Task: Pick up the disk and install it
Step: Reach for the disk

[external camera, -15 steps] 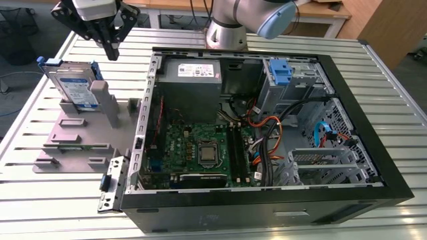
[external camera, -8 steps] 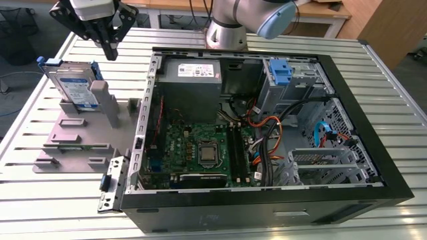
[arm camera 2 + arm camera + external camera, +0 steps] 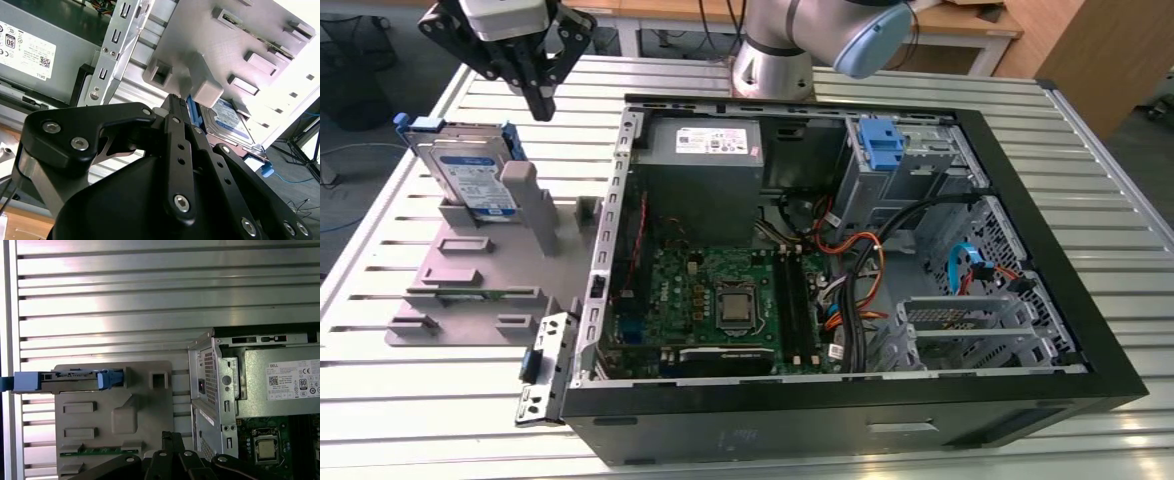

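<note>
Slatted metal table bears a grey plastic holder with the disk upright; we see the gripper clenched, empty.

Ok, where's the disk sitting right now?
On the exterior view's left, the disk stands on edge in the grey fixture on the table, just outside the open computer case; the gripper hangs above that fixture.
</note>
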Robot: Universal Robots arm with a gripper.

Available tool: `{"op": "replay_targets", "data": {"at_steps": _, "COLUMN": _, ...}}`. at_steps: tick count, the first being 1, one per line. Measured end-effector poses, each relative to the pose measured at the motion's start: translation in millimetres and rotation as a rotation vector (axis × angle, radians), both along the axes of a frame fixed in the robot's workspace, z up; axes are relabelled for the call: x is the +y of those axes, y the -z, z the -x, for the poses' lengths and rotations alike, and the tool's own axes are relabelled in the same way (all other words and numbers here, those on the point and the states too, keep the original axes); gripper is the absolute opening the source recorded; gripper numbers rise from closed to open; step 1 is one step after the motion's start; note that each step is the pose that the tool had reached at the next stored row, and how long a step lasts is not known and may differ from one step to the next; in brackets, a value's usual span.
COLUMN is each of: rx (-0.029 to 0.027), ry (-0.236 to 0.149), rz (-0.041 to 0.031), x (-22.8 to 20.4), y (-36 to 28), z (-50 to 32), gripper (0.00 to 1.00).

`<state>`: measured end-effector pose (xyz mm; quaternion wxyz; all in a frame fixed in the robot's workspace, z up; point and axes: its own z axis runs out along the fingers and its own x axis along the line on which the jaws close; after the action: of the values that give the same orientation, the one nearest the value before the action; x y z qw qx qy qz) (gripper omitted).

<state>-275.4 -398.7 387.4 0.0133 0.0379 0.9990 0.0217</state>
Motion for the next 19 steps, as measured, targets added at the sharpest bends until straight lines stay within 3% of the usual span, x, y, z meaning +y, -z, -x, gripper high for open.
{"op": "replay_targets", "data": {"at_steps": 6, "rx": -0.0001, "ry": 0.000, "rz": -0.0001, "x": 0.0, "y": 0.2, "z": 6.4, "gripper": 0.11}}
{"op": "replay_targets", "data": {"at_steps": 19, "rx": -0.0001, "ry": 0.000, "rz": -0.0002, "x": 0.0, "y": 1.7, "z": 36.2, "gripper": 0.11}}
